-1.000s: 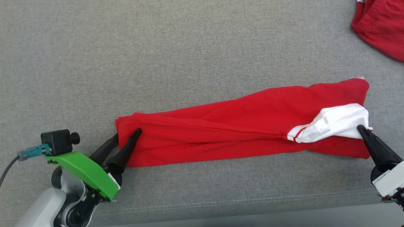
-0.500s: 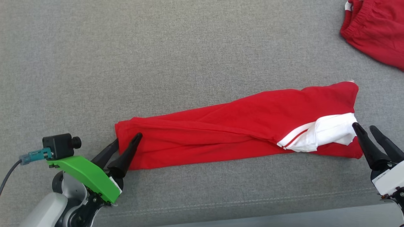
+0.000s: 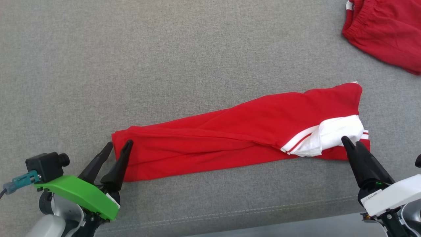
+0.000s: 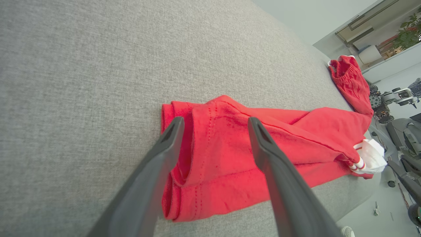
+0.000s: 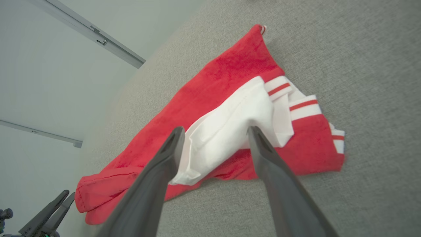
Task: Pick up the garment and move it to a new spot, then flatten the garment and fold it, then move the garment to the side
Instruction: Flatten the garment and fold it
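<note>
Mid-fold: the garment [image 3: 236, 138] lies in a long strip near the cushion's [image 3: 164, 49] front edge. Left gripper [image 3: 120, 144] and right gripper [image 5: 215, 129] gape at its ends, perhaps touching. Next: grip an end, fold crosswise.

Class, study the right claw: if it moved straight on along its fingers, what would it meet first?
Most likely the garment's white patch, lying just ahead of the open right claw, between its fingertips. Its height above the cloth is unclear, so it might skim over to the red cloth beyond.
</note>
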Available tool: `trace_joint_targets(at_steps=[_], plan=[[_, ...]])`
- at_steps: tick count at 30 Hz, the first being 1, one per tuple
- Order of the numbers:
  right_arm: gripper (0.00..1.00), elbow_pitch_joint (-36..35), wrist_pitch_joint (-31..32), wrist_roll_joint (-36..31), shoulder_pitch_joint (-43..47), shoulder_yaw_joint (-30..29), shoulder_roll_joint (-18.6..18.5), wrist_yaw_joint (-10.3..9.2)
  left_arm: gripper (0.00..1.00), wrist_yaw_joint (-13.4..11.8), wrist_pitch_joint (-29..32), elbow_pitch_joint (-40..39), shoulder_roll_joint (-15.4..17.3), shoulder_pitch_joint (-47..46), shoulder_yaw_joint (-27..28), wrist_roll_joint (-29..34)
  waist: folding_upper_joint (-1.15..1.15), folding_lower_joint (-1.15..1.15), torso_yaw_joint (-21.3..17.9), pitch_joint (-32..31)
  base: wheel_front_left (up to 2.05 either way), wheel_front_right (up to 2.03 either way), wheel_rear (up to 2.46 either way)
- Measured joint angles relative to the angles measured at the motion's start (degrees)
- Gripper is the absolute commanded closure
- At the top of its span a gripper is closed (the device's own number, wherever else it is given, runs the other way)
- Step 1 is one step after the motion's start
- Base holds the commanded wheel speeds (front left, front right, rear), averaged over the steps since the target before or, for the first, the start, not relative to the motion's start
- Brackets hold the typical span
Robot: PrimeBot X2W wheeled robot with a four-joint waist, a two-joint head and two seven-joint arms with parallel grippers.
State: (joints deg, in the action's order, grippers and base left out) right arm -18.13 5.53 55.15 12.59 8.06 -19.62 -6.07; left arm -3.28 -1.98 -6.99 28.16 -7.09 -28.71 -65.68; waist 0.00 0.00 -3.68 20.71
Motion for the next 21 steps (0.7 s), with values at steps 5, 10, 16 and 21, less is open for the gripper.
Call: trace_joint_targets(at_steps=[5, 10, 16, 21], plan=[[0.0, 0.08, -2.43, 2.71, 1.62, 0.77, 4.81, 0.11, 0.0, -1.38, -2.42, -1.74, 0.02, 1.65, -0.15, 3.42, 0.0, 0.0, -0.43, -0.64, 0.0, 0.0, 0.0], [0.0, 2.67, -4.91, 4.66, 3.47, 1.63, 8.39, 0.94, 0.0, -2.3, -5.98, -3.58, -0.16, 3.2, 0.03, 6.99, 0.0, 0.0, -0.36, -1.56, 0.0, 0.0, 0.0], [0.0, 6.16, -7.56, 7.87, 3.91, 0.56, 11.92, 1.54, 0.0, -2.87, -9.17, -4.26, -1.26, 4.9, 0.29, 10.05, 0.0, 0.0, 0.31, -2.6, 0.0, 0.0, 0.0], [0.0, 9.14, -8.75, 11.93, 4.11, -0.65, 14.51, 3.18, 0.0, -3.38, -10.17, -4.17, -2.07, 7.32, 0.49, 12.22, 0.0, 0.0, 0.96, -3.5, 0.0, 0.0, 0.0]])
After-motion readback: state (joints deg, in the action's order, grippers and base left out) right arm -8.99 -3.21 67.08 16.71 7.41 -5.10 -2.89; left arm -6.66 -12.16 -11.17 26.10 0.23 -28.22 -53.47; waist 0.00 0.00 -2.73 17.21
